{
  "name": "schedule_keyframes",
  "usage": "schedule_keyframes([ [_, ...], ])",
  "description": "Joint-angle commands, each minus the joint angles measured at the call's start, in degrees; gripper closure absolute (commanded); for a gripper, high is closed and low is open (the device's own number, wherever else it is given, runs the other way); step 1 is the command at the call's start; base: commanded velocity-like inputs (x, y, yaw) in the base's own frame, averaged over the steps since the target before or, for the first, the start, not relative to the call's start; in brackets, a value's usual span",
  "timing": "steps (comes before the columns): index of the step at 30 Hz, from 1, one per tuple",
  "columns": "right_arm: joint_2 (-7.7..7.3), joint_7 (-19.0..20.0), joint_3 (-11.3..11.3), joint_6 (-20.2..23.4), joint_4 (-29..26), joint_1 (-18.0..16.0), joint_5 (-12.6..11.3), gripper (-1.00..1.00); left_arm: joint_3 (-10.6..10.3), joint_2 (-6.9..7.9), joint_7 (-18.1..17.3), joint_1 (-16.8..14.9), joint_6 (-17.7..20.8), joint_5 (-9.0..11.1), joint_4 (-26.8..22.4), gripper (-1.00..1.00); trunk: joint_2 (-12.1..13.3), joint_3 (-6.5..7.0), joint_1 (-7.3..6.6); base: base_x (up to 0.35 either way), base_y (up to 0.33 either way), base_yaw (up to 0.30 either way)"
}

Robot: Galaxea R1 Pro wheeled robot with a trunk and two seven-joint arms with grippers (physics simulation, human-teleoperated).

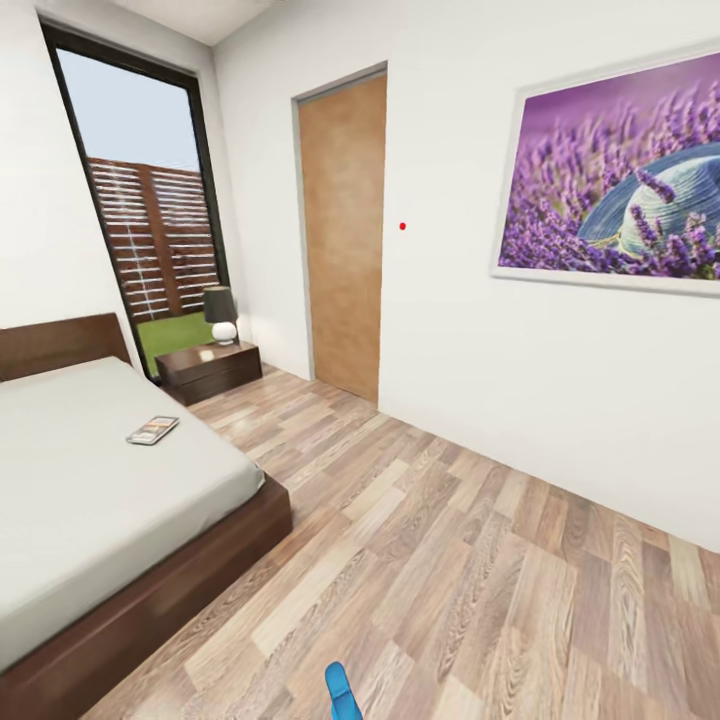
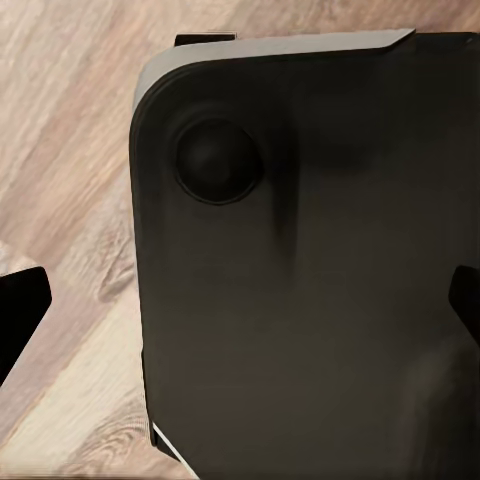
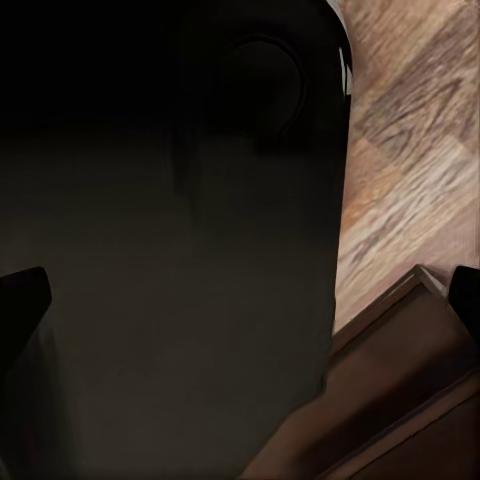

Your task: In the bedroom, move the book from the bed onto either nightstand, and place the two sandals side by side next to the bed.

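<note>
Book [image 1: 152,430] on bed [image 1: 90,490], sandal [image 1: 341,693] (floor)

Bed, nightstand and wood-plank floor, with what rests on each.

The bed [image 1: 90,500] has a flat pale mattress in a dark brown frame; the book [image 1: 153,430] lies flat on it near the side edge facing the open floor, toward the headboard end. The nightstand [image 1: 210,370] stands beyond the headboard corner and carries a lamp [image 1: 221,316]. On the floor [image 1: 450,580], one blue sandal [image 1: 341,692] lies off the bed's foot corner.
</note>
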Motion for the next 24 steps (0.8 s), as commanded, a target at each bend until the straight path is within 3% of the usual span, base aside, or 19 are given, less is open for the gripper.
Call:
schedule_keyframes([
  [1, -0.01, -0.01, -0.02, -0.03, 0.01, -0.02, 0.0, -1.0, 0.01, -0.01, -0.01, 0.01, -0.11, -0.02, -0.05, -1.0, -0.03, -0.05, 0.0, 0.0, 0.0, 0.285],
  [16, -0.01, -0.01, -0.03, -0.04, 0.01, -0.02, 0.0, -1.0, 0.01, -0.01, -0.01, -0.01, -0.11, -0.02, -0.05, -1.0, -0.03, -0.05, 0.0, 0.0, 0.0, 0.281],
  [24, -0.01, -0.01, -0.02, -0.04, 0.01, -0.02, 0.0, -1.0, 0.01, -0.01, -0.01, -0.01, -0.11, -0.02, -0.05, -1.0, -0.03, -0.05, 0.0, 0.015, 0.0, 0.077],
])
